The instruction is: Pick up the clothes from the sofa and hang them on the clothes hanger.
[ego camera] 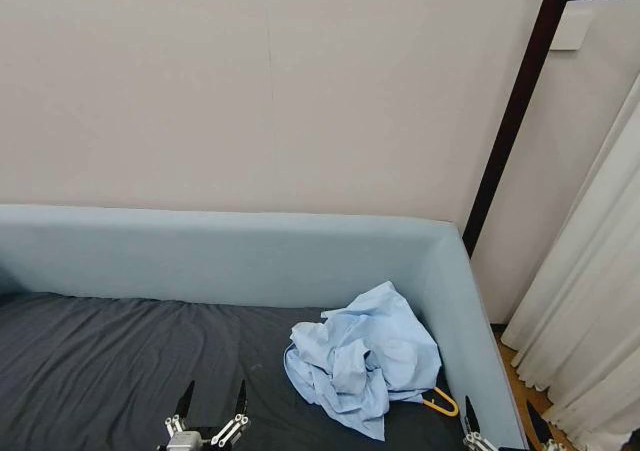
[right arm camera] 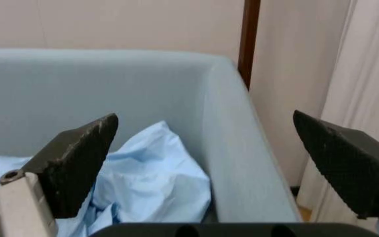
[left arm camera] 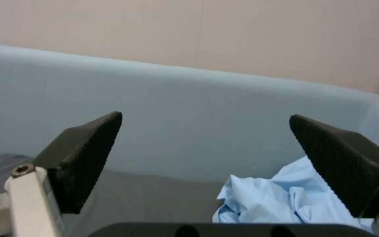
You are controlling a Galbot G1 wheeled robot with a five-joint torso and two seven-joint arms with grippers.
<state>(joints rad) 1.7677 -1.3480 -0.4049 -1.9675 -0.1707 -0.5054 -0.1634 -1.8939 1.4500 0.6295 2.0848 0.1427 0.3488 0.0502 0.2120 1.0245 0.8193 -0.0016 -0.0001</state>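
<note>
Both pairs of fingers are spread wide and hold nothing. The left fingers (left arm camera: 84, 158) frame the back of the sofa (ego camera: 250, 256), and the right fingers (right arm camera: 77, 163) frame the garment and the sofa's end arm. In the head view both pairs poke in at the bottom edge, the left pair at lower centre-left over the dark seat cushion (ego camera: 90, 361) and the right pair at lower right, about over the end arm. The pale blue shirt (ego camera: 365, 361) lies crumpled at lower centre-right, tucked into the sofa's corner against that arm. It sits between the two pairs, nearer the right one and touching neither. I judge it light, soft and limp. It should bunch rather than lift flat, trail loose cloth, and slip through a shallow pinch. I would take it on one of the raised folds near the top of the heap, biting through several layers, since I cannot make out a collar or shoulder seam in the crumple. An orange hook (ego camera: 440, 403) peeks from under the shirt's lower right edge. It may be a hanger, but too little shows for me to be sure. A dark post (ego camera: 510, 121) rises at upper right beside a pale curtain (ego camera: 590, 311).
</note>
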